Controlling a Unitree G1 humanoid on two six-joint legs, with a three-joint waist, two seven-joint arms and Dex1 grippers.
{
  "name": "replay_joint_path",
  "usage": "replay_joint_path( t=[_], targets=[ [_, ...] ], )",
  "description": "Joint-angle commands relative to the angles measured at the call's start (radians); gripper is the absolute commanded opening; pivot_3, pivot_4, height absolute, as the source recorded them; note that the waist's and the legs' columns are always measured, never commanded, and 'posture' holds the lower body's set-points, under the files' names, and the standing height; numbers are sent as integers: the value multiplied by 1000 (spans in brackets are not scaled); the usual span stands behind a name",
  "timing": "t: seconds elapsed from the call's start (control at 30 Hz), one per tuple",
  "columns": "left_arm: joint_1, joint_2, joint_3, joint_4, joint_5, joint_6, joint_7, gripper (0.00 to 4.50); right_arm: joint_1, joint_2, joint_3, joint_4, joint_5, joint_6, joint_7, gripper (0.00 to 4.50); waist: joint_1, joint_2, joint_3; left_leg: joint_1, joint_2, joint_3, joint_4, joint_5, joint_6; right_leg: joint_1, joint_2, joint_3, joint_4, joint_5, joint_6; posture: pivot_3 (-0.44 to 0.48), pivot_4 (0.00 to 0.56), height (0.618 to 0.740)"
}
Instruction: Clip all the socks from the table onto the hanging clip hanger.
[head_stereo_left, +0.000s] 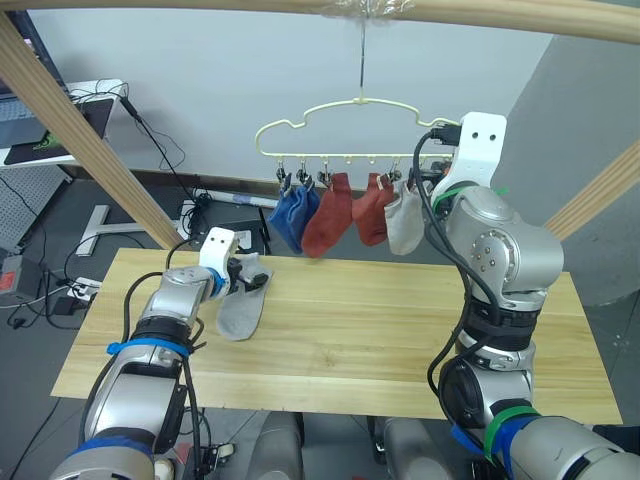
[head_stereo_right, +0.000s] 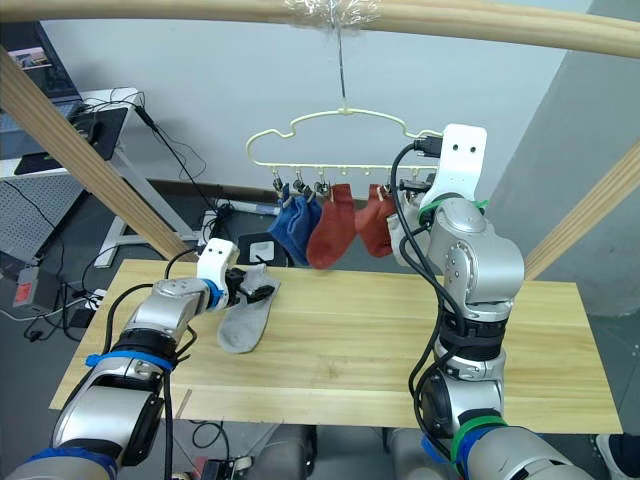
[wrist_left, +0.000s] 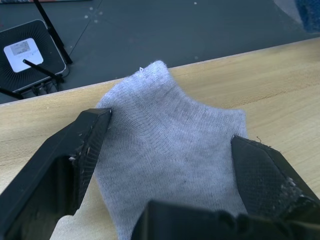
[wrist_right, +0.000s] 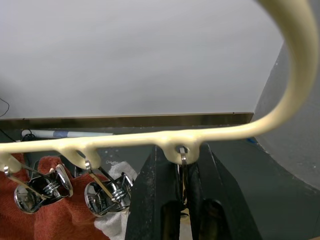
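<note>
Grey sock (head_stereo_left: 243, 304) lies flat on the wooden surface (head_stereo_left: 380, 340), left hand (wrist_left: 165, 165) spread wide around it. Right hand (wrist_right: 182, 192) is pinched narrow on the end clip (wrist_right: 183, 160) of the hanger (head_stereo_left: 340, 125), beside five hung socks (head_stereo_left: 345, 215).

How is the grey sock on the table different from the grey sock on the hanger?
The grey sock on the table lies flat on the wood; the grey sock on the clip hanger dangles from a clip. The table one sits between the left gripper's open fingers; the hanging one is beside the right gripper. Both are light grey.
</note>
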Motion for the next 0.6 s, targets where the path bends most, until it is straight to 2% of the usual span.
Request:
replay_joint_path(
  t=[0.03,0.47,0.6],
  targets=[
    [41,-2,-30,29,41,30,-16,3806,-18,-7,0,-53,-2,-3,-1,0,0,0,0,0,0,0,0,0,0,0,0,0,1,0,0,-25,277,740],
    [80,-4,-22,-52,22,62,-58,20,-17,-5,0,-53,0,1,0,0,-2,0,0,3,0,0,0,1,2,0,1,1,5,0,0,-23,279,740],
    [114,-10,3,-180,-30,95,-122,20,-23,2,-4,-51,5,10,1,0,-1,0,0,2,0,0,0,1,2,0,0,1,4,0,0,-20,280,740]
  ],
)
